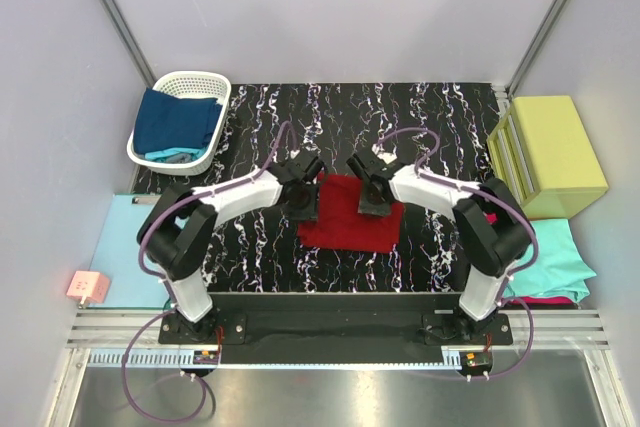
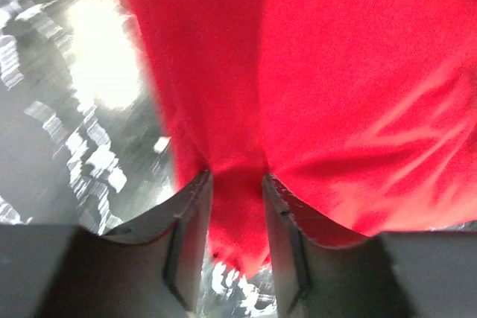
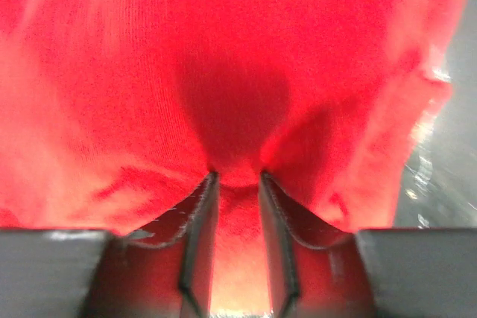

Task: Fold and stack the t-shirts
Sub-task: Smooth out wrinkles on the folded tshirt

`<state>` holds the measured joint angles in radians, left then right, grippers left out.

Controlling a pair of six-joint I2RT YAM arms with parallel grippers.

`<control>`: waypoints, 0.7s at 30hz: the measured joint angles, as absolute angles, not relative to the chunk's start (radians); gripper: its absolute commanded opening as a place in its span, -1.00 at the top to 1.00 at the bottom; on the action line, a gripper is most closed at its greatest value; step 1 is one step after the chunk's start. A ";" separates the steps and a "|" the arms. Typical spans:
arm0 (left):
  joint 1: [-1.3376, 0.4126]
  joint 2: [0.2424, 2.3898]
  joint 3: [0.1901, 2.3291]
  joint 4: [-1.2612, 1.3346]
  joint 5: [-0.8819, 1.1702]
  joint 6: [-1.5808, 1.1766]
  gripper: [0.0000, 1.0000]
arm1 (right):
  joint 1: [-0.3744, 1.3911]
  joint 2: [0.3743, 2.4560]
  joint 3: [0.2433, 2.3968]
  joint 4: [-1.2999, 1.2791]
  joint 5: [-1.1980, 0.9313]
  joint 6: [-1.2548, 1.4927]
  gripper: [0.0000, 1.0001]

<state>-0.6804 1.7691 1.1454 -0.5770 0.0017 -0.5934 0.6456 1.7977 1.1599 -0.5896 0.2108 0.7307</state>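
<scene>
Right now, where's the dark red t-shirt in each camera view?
Top external: dark red t-shirt lies mid-frame.
Left wrist: it fills the centre and right, bunched between the left hand fingers.
Right wrist: it fills nearly the whole frame, bunched between the right hand fingers.
Shared landmark: the black marbled table top, at the left in the left wrist view and at the right edge in the right wrist view.

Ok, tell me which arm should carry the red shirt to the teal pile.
Right, probably. The right gripper pinches the red shirt, and the teal pile lies on its side; the left gripper, also pinching, is farther off.
</scene>
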 measured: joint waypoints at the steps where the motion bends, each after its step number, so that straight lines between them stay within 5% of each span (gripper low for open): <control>1: -0.684 1.744 1.145 -0.594 -0.017 -0.595 0.08 | 0.648 1.773 1.155 -0.602 0.227 0.730 0.05; 6: -0.675 1.607 1.229 -0.613 -0.096 -0.583 -0.01 | 0.648 1.615 1.202 -0.619 0.284 0.691 -0.02; 10: -0.655 1.587 1.327 -0.530 -0.108 -0.560 0.05 | 0.648 1.611 1.328 -0.575 0.308 0.640 0.21; 21: -0.628 1.824 1.288 -0.366 0.028 -0.531 0.15 | 0.647 1.909 1.346 -0.547 0.325 0.609 0.26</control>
<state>-0.6285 1.8244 1.2877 -0.3656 0.0277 -0.5312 0.6472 1.9095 1.3464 -0.5468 0.3248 0.6090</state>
